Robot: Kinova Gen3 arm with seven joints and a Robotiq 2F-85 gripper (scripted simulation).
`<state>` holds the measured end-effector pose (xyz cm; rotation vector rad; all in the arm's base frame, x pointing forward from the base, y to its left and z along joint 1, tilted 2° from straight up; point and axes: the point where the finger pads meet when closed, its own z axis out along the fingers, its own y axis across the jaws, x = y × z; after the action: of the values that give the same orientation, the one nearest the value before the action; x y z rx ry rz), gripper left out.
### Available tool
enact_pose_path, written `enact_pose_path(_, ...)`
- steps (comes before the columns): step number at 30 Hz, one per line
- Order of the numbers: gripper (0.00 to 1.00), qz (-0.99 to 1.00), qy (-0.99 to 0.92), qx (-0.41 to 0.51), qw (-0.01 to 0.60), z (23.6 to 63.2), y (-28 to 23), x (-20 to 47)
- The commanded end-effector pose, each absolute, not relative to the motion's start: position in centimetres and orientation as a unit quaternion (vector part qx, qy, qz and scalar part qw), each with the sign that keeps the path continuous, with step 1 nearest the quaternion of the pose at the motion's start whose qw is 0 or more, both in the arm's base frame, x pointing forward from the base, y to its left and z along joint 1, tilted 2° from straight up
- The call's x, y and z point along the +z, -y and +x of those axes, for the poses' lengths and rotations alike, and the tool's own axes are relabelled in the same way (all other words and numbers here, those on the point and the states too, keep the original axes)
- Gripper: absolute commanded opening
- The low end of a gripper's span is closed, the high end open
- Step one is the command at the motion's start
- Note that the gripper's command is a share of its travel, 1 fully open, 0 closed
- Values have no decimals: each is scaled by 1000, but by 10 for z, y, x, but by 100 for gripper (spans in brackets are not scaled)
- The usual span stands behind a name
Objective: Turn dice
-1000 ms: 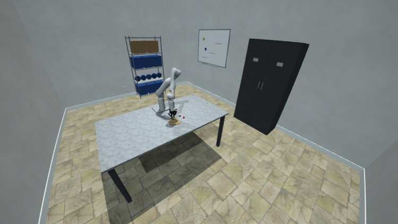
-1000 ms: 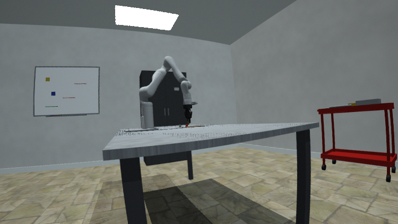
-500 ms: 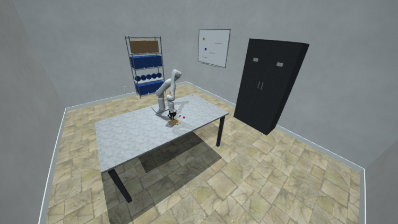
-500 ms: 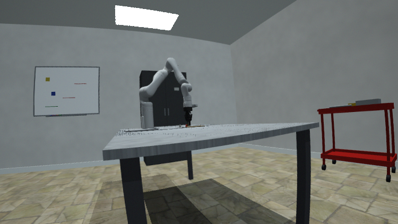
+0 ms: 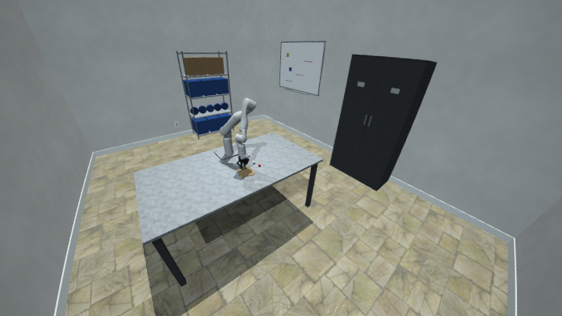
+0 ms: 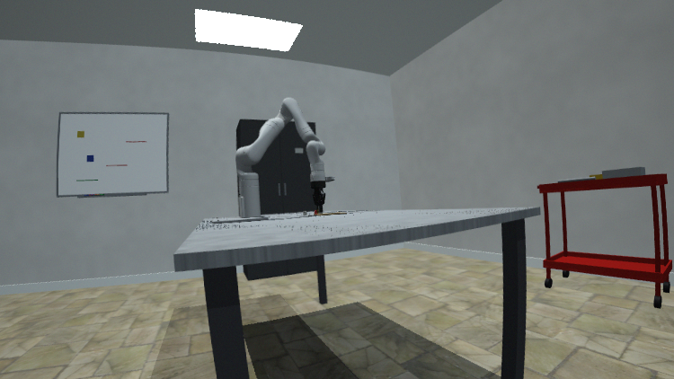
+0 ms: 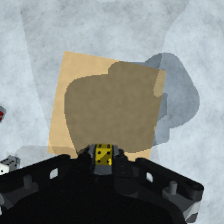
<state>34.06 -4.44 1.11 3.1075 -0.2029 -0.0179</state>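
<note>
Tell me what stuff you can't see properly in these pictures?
- Yellow die, wrist view: pinched in the gripper, whose fingers cover its sides; only one dotted face shows clearly.
- White die, wrist view: cut off by the left edge, so its top number is unreadable.
- Red die, wrist view: only a sliver at the left edge.
- Mat and dice, top view: too small for dots.
- Mat, exterior view: seen edge-on, a thin line.
</note>
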Motion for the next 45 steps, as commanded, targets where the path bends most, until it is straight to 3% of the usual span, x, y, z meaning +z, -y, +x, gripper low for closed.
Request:
enact_pose_path(1,15,998,65,-5,14,341,44,11)
enact_pose_path(45,15,998,65,-5,14,341,45,8)
